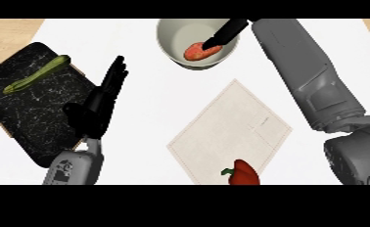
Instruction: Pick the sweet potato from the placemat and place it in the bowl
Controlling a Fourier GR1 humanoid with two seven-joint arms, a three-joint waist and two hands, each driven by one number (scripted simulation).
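- The white counter [145, 99] carries everything; a dark marbled board [43, 103] lies at its left side, with a long green vegetable [36, 74] on it, well apart from the task.
- The right forearm [311, 79] comes in from the lower right and runs up and to the left, ending over the bowl.
- The placemat [231, 133] lies as a diamond in the middle-right of the counter. The sweet potato is not on it any more; only a red pepper [242, 172] sits at its lower corner.
- The left hand [101, 99] stands at the left of the placemat, fingers straight and pointing up, holding nothing (it looks to be resting, and it is well apart from the bowl).
- The bowl [170, 37] stands above the placemat, near the far edge of the counter.
- The right hand [224, 34] reaches down into the bowl from the upper right. Only its dark fingers show, so I cannot tell whether they are closed on the sweet potato or already parted from it.
- The sweet potato [198, 51] lies inside the bowl, just at the tip of the right hand, to its lower left. Its long axis goes along the same diagonal as the fingers.
- In my judgement the placing is almost done, and the coming move is to free the right hand and lift it back along this same diagonal, away from the bowl's rim.
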